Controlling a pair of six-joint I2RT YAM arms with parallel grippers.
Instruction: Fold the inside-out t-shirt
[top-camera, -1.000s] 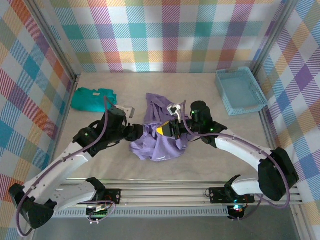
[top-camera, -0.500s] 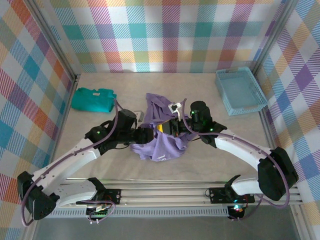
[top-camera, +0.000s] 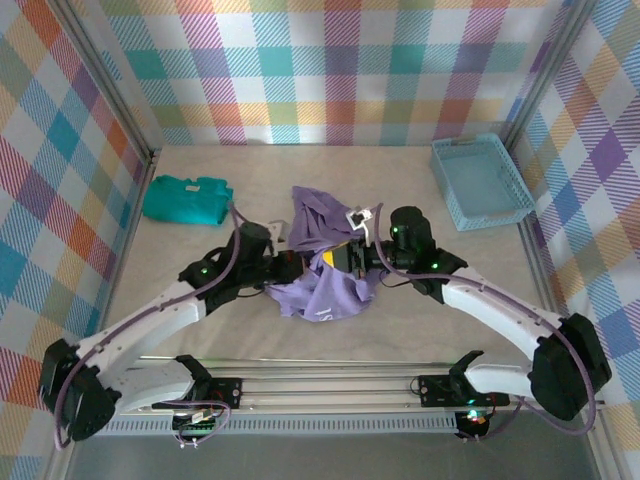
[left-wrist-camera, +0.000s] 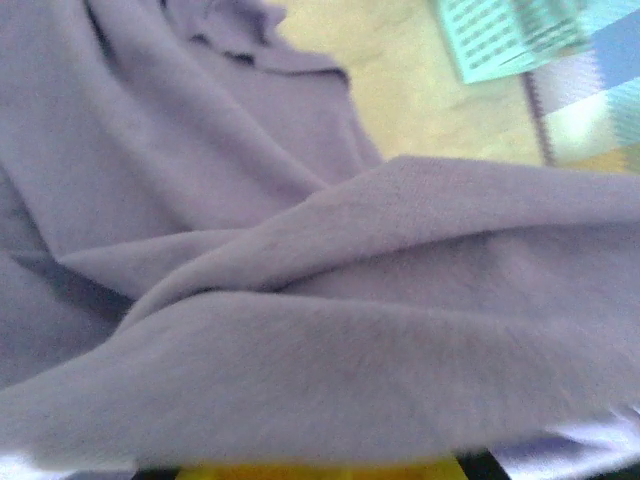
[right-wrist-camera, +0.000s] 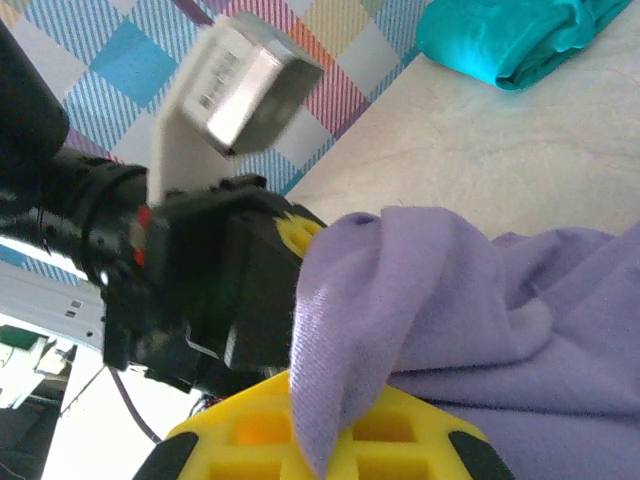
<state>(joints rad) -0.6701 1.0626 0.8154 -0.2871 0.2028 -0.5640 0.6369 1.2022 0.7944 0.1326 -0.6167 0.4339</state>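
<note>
Top external view: the inside-out t-shirt lies in a crumpled heap at the middle of the table, between the two arms, and it looks drawn a little narrower than a second ago. The bigger change is on the left. The left arm has swung in from the shirt's left side, and the left gripper, which stood partly spread a moment back, has now pressed together at the heap's left edge. In the left wrist view, lavender folds drape right over its yellow fingers, so it seems to be pinching cloth. The right gripper has stayed clamped throughout. In its wrist view a fold of the shirt hangs over its yellow finger, just beside the left one.

With both claws now on fabric, close together, the likely meaning is a two-handed hold for lifting and spreading the shirt. No fold has been made yet, so the task is at an early stage.

Around it, the light blue basket sits at the far right, well apart. The teal folded garment lies at the far left, also apart. Neither blocks the work. The real hindrance is the bunching itself, since hems and sleeves are hidden inside the heap.
</note>
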